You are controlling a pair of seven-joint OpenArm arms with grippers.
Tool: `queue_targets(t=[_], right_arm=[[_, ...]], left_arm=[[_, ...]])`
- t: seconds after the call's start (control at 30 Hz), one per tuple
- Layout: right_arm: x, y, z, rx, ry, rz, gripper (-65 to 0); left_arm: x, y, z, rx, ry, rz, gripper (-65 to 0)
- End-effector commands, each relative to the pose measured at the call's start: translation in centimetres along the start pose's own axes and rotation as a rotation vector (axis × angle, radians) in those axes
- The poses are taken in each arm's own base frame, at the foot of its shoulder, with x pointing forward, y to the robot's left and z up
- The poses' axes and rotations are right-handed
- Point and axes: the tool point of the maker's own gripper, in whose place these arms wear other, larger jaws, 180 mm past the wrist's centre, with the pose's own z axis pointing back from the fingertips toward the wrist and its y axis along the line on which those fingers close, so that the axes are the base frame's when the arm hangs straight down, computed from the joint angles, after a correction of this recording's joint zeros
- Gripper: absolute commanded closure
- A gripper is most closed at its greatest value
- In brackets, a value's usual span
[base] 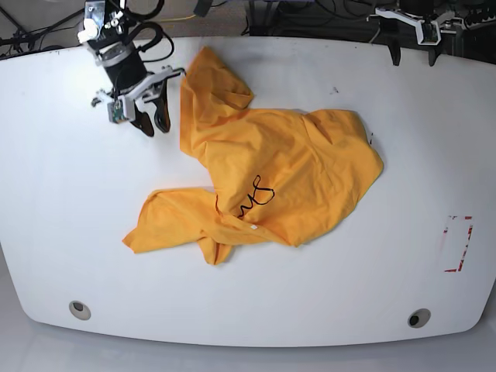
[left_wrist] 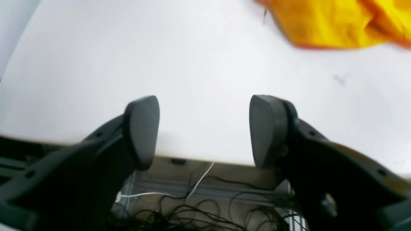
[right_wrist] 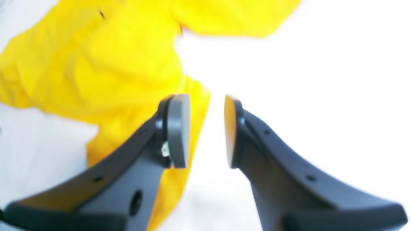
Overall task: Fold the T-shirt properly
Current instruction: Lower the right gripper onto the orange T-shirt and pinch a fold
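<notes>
The crumpled orange-yellow cotton T-shirt (base: 263,178) lies unfolded mid-table. The left gripper (left_wrist: 204,131) is parked wide apart, empty, far right; the right gripper (right_wrist: 207,131), parted and empty, is poised beside the far-left sleeve, likely for grasping.

White table (base: 62,232), crumpled orange-yellow T-shirt (base: 302,155) on it.

Base looks down overhead; both wrist views share the T-shirt (base: 263,174).
</notes>
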Motion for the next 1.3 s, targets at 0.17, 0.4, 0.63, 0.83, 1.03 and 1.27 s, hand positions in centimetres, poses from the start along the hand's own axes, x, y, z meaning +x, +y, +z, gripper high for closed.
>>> queue_targets(t=[0.17, 0.4, 0.63, 0.83, 1.03, 1.27], right_arm=[[5.8, 1.5, -5.3, 0.106, -0.024, 0.134, -17.4], [9.9, 3.8, -10.0, 0.192, -0.02, 0.232, -17.4], [11.4, 5.6, -15.3, 0.264, 0.032, 0.291, -30.4], [12.6, 8.1, -19.7, 0.344, 0.072, 0.338, -34.9], [12.9, 11.5, -22.9, 0.438, 0.109, 0.365, -35.2], [12.5, 13.6, -24.8, 0.526, 0.098, 0.348, -35.5]], left_arm=[[1.7, 0.0, -0.8, 0.004, -0.066, 0.001, -40.8], [3.1, 0.1, -1.9, 0.013, -0.116, 0.005, -40.8], [4.2, 0.2, -2.8, 0.014, -0.157, 0.005, -40.8], [4.3, 0.2, -2.9, 0.015, -0.158, 0.004, -40.8], [3.4, 0.1, -3.7, 0.017, -0.092, 0.009, -40.8], [3.2, 1.0, -4.3, 0.044, -0.062, 0.009, -40.8]])
